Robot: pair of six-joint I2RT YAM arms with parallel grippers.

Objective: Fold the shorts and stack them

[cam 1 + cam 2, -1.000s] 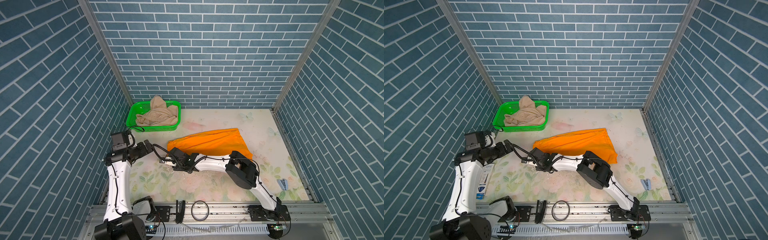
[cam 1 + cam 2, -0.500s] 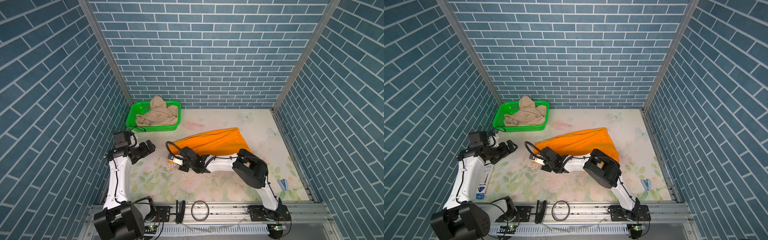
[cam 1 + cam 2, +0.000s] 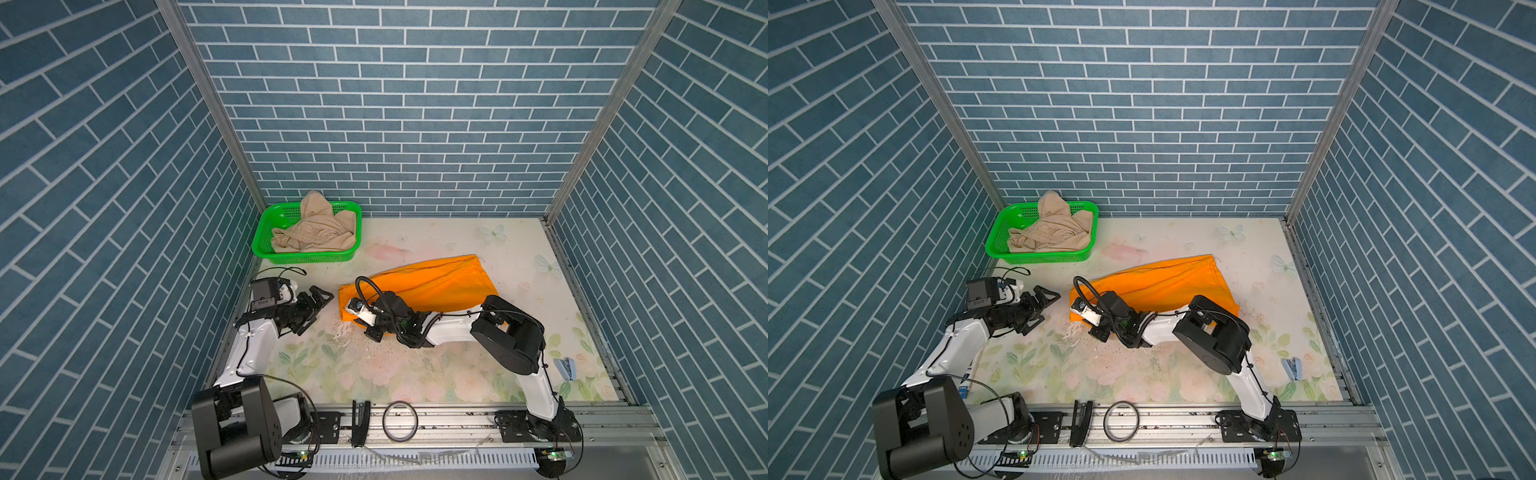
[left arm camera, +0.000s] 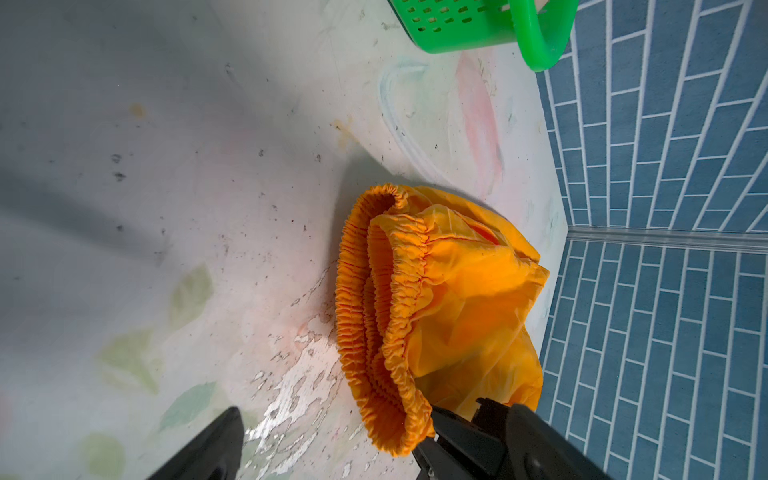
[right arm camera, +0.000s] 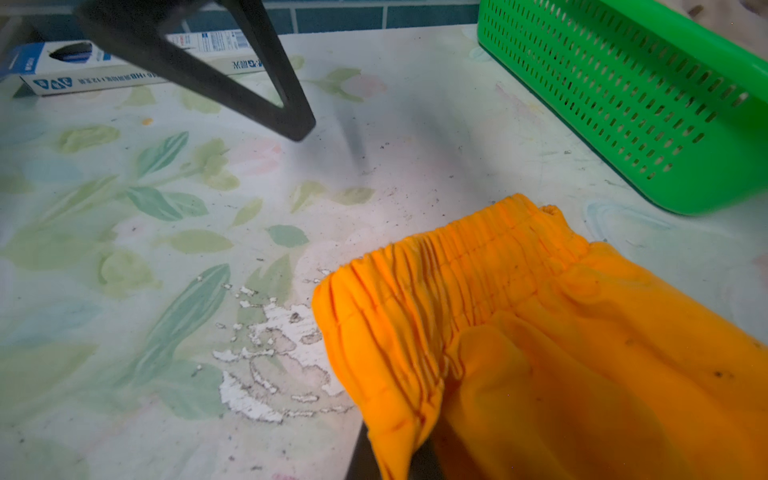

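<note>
The orange shorts (image 3: 436,282) (image 3: 1167,282) lie folded lengthwise on the flowered table, with the gathered waistband (image 4: 374,291) (image 5: 457,257) at their left end. My right gripper (image 3: 371,331) (image 3: 1100,332) (image 5: 390,465) is shut on the waistband's near corner, and the cloth hides its fingers. Just left of the waistband, my left gripper (image 3: 320,309) (image 3: 1045,309) (image 4: 374,415) hovers open and holds nothing. The beige shorts (image 3: 316,232) (image 3: 1050,232) sit crumpled in the green basket (image 3: 307,257) (image 3: 1038,259) at the back left.
The green basket (image 4: 532,37) (image 5: 623,104) stands close behind the waistband. A blue-and-white box (image 5: 124,70) (image 3: 967,386) lies along the table's left edge. A small blue stapler (image 3: 566,368) lies front right. A tape ring (image 3: 400,420) rests on the front rail.
My right gripper slid a little to the right and closed on the waistband's near corner. My left gripper edged right, toward the shorts, still open.
</note>
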